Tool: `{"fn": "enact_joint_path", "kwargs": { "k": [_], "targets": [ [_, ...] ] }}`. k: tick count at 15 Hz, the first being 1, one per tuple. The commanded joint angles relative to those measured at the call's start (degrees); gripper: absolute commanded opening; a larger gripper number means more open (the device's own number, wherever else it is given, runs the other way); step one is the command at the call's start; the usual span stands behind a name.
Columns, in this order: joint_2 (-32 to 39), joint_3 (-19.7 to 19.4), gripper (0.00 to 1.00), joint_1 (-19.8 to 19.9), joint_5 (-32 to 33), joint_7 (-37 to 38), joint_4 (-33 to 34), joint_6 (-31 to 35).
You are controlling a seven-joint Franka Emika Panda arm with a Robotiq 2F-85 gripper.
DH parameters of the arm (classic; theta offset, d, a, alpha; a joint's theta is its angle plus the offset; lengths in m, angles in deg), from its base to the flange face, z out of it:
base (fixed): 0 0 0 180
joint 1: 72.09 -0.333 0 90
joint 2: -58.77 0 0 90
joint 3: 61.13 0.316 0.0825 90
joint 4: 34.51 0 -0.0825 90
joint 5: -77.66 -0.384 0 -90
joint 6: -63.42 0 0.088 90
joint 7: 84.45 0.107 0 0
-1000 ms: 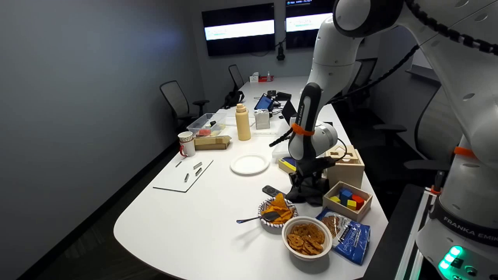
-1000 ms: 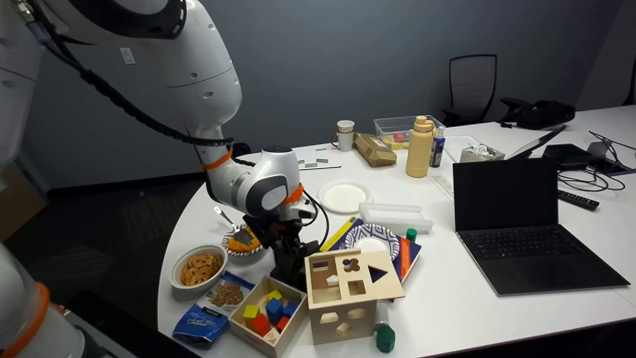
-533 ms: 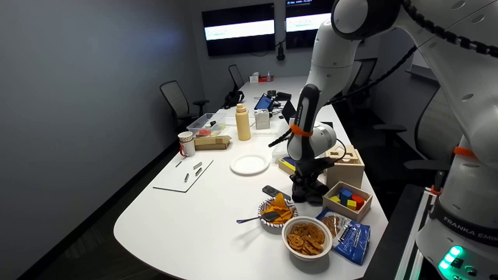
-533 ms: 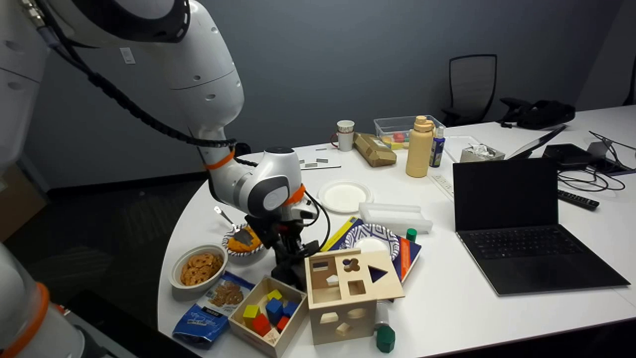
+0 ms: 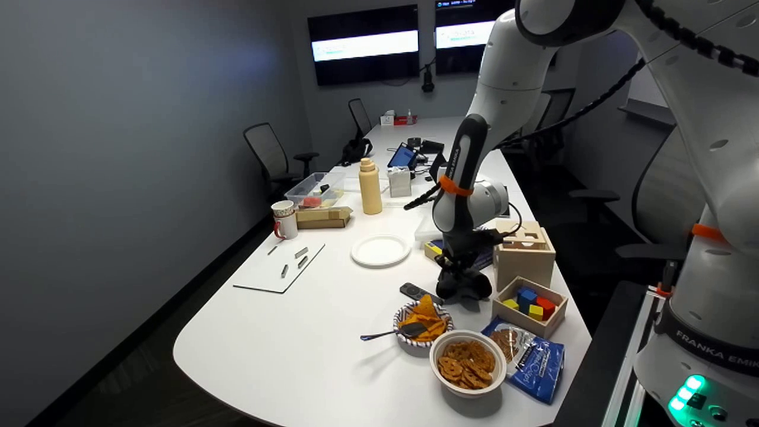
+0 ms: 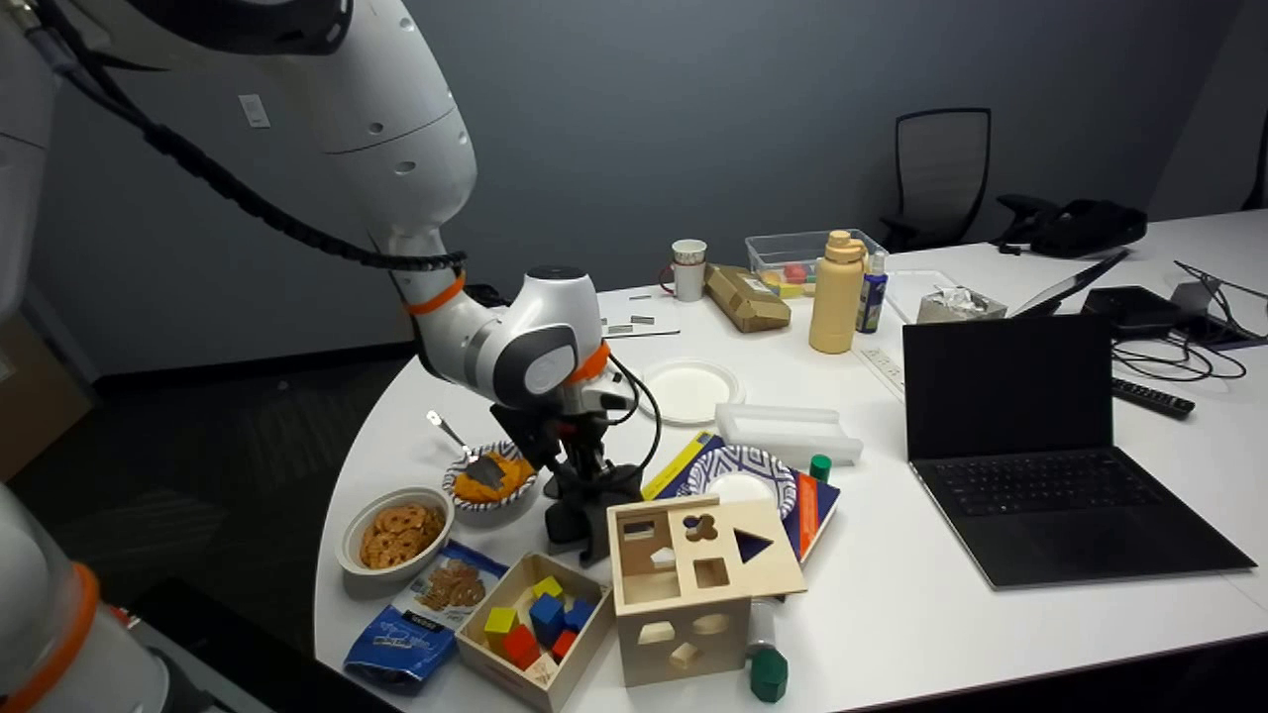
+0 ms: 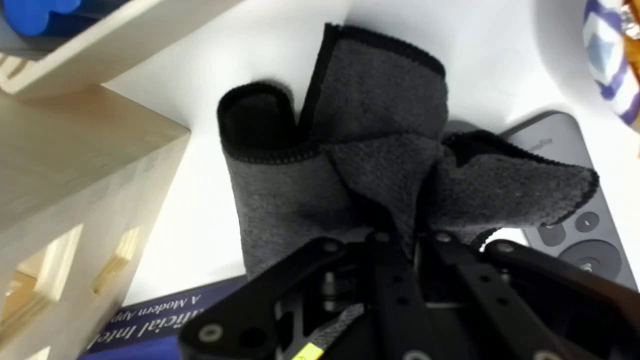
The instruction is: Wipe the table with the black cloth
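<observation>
Black cloth (image 7: pixel 385 165): held in the gripper (image 7: pixel 415 250) over the table (image 5: pixel 284 344), beside the remote (image 7: pixel 595 235). The fingers are drawn together, with a bunched fold pinched between their tips; the remaining material spreads outward in loose flaps. Dark stitched hems mark its edges, and the flap at the left of the wrist view curls into an open fold. The opposite flap overlaps the remote in that view; whether they touch cannot be told. In both exterior views the lower edge of the cloth is close to the table surface; contact cannot be told. Side room at this position is narrow. In the wrist view, strips of white tabletop separate the cloth from the shape-sorter box (image 7: pixel 95 150) and the wooden tray (image 7: pixel 145 32), while the edge of the book (image 7: pixel 165 320) meets the cloth's outline at lower left. In an exterior view, the patterned bowl (image 5: pixel 418 343) stands near the cloth, with the pretzel bowl (image 5: pixel 468 392) just beside it. The widest stretch of white tabletop lies between the patterned bowl and the whiteboard (image 5: pixel 267 267) and runs to the rounded table end; the utensil handle (image 5: pixel 379 335) projects over its margin.
</observation>
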Motion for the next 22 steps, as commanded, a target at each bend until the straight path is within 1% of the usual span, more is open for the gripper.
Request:
{"fn": "enact_joint_path", "kwargs": {
  "k": [1, 6, 8, 11, 17, 22],
  "targets": [
    [-2.8, 1.0, 0.02, 0.0, -1.7, -2.0, 1.0, -1.7],
    [-0.3, 0.8, 0.02, -1.0, -1.1, -1.4, 7.1, -3.4],
    [0.9, 2.4, 0.02, 0.4, -1.7, -2.9, 10.0, -5.9],
    [3.2, 3.3, 0.02, 1.0, -2.0, -3.8, 14.0, -8.9],
    [9.0, 1.8, 0.02, 0.7, -1.0, -3.4, 22.0, -14.2],
    [13.0, 2.0, 0.02, 1.9, -1.2, -4.6, 28.3, -17.6]
  ]
}}
